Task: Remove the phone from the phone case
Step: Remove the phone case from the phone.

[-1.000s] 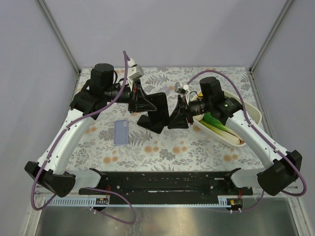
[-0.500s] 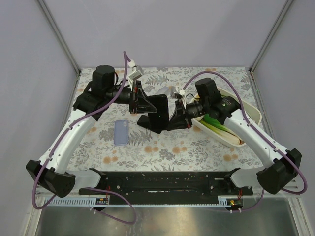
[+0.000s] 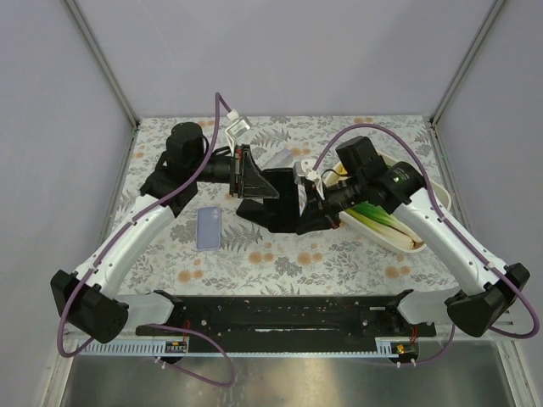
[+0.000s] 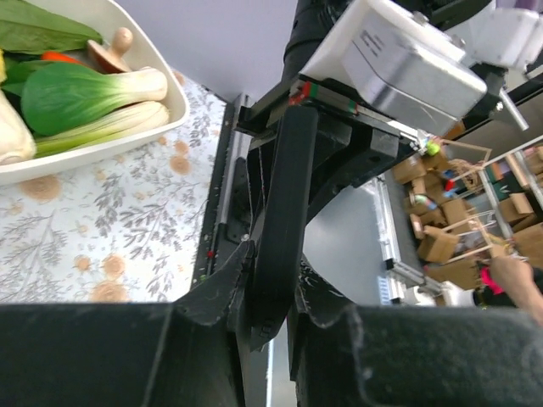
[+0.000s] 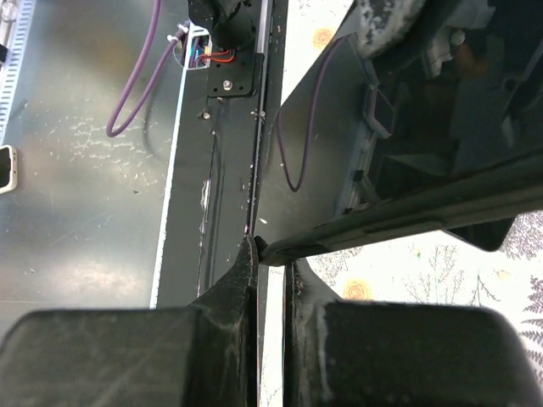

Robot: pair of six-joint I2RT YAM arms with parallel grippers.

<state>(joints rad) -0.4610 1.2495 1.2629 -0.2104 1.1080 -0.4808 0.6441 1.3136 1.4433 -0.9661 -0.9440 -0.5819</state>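
Edgewise, slim glossy black phone (image 4: 282,212)

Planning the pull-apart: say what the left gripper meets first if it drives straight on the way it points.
The left gripper is shut on the black phone case. Straight beyond stands the right gripper, shut on the case's far edge; likely next, though depth is unclear.

Plain grey walls (image 3: 297,59) enclose a table (image 3: 280,256) covered with floral-patterned cloth under even light.
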